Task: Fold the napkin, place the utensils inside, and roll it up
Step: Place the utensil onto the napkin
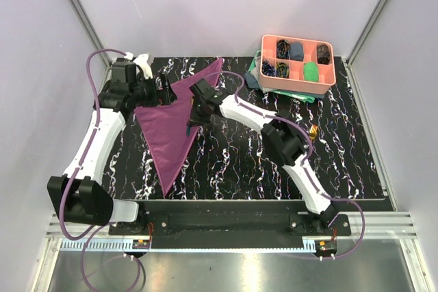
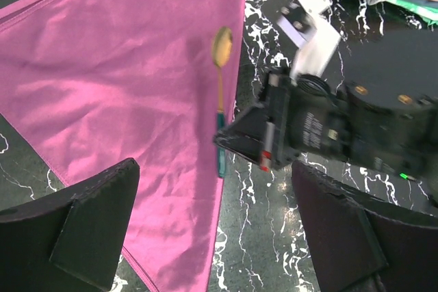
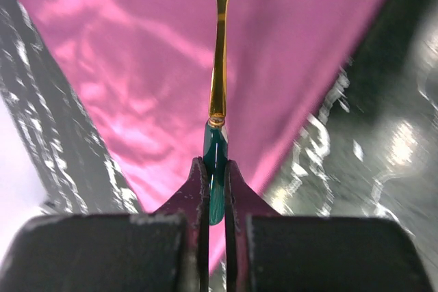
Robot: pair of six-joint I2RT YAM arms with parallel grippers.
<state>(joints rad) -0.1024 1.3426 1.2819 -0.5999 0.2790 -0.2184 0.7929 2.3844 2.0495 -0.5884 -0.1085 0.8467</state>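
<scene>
Napkin: one, folded to a triangle. One spoon pinched by its handle in my right gripper; left gripper wide open, empty.

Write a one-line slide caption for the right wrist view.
Right gripper shut on the spoon by its teal handle, gold head over the purple napkin.

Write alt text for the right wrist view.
The right end effector is shut on the teal handle of a spoon, whose gold stem and bowl point away, with the purple napkin spread beneath. The black marbled table shows on both sides.
</scene>
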